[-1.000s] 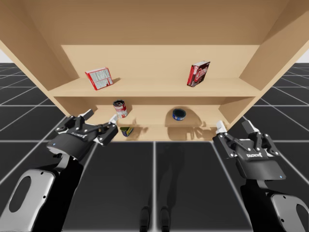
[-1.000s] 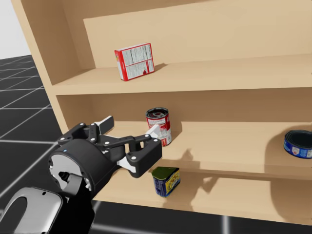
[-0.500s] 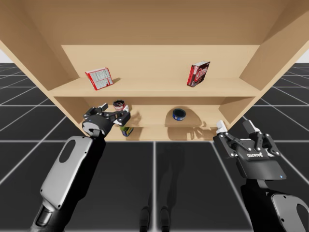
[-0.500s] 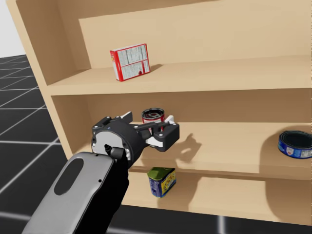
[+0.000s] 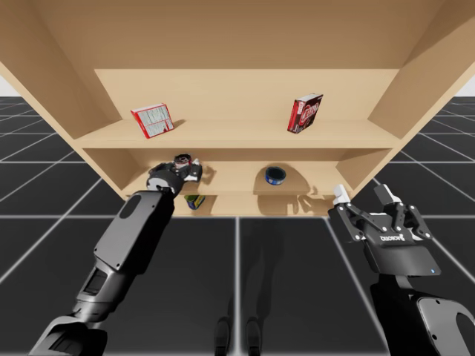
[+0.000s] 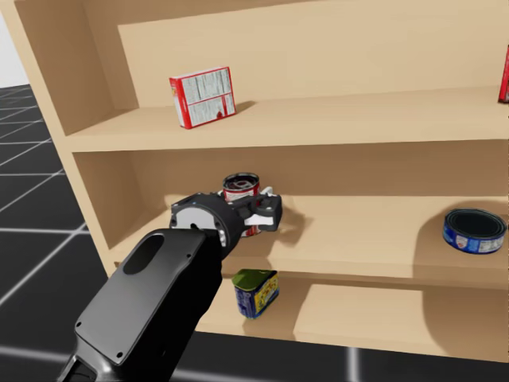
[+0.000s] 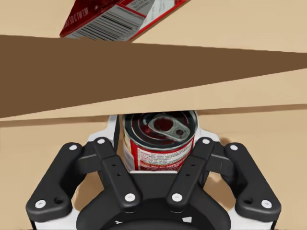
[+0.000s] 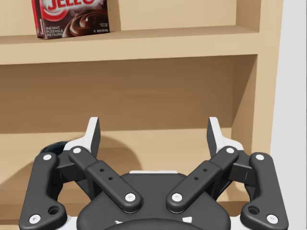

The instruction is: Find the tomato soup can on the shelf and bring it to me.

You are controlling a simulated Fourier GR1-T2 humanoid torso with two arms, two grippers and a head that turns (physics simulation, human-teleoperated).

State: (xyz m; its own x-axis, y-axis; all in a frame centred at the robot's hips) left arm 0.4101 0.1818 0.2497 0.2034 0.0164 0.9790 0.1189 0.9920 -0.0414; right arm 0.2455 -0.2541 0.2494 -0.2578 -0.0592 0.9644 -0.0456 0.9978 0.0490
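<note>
1. The tomato soup can (image 5: 183, 159) stood upright on the middle board of the shelf (image 5: 245, 135), left of centre in the high view. Long axis vertical, pull-tab lid up.
2. My left gripper (image 7: 157, 125) was on it. In the left wrist view the can sat between the fingers with one finger against each side wall, so I read it as pinching the can's body, reaching in level, across the axis.
3. My right gripper (image 5: 364, 194) was spread with nothing between its fingers, at lower right in the high view, well apart from the can. The left arm was clearly the nearer one.
4. Judgement: the next move was a straight pull out toward me, with any lift kept small under the upper board.
5. Shelf contents:
   - Upper board: a red-and-white box (image 5: 152, 120) at upper left and a dark red box (image 5: 305, 113) right of centre.
   - Middle board: the soup can, plus a flat blue tin (image 5: 275, 175) right of centre, well apart from it.
   - Lowest level: a tilted blue-and-yellow can (image 6: 254, 292), just below the soup can.
</note>
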